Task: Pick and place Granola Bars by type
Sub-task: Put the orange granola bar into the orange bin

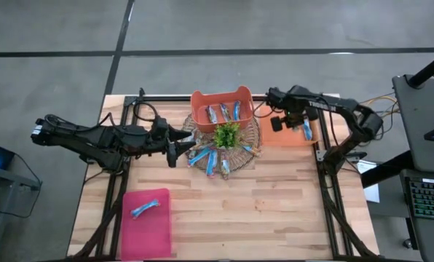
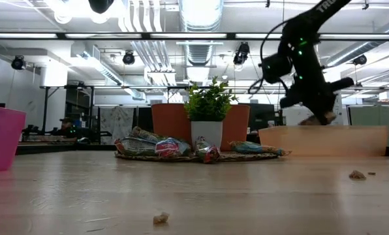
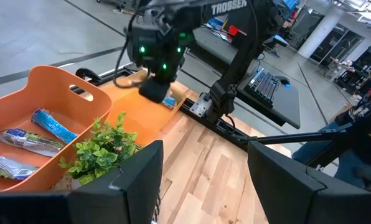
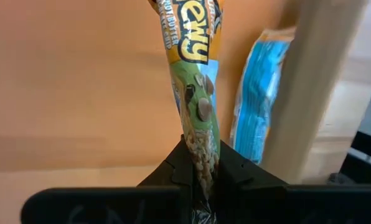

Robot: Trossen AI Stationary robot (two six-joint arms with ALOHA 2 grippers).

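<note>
A: High view. Right gripper (image 1: pixel 281 122) sits over the orange tray (image 1: pixel 313 136) at the table's right side; one blue bar (image 1: pixel 306 130) lies in that tray already. Left gripper (image 1: pixel 175 148) is by the woven mat (image 1: pixel 253 137), next to the loose bars (image 1: pixel 211 161) around the plant (image 1: pixel 227 134). Orange bin (image 1: pixel 199 102) behind the mat holds three bars; pink tray (image 1: pixel 146 231) at the near left holds one blue bar.

B: Low view?

A: Right gripper (image 2: pixel 315 116) hangs just above the orange tray's wall (image 2: pixel 325 140). Something tan is at its tip, too small to name here. Pile of bars (image 2: pixel 155 145) on the mat beside the plant pot (image 2: pixel 207 132).

B: Left wrist view?

A: Left fingers (image 3: pixel 139 177) stand apart with nothing between them, aimed past the plant (image 3: pixel 101 149) towards the right gripper (image 3: pixel 154 92) across the table.

B: Right wrist view?

A: Right gripper (image 4: pixel 201 163) is clenched on the end of a tan-and-green chewy bar (image 4: pixel 195 81), which dangles over the tray floor (image 4: pixel 73 81). Blue bar (image 4: pixel 255 99) lies just beside it.

B: Step?

A: Placing, by my reading. The next move calls for lowering slightly and letting go, so the bar lands flat inside the wall. Left arm looks set to pick from the mat afterwards.
</note>
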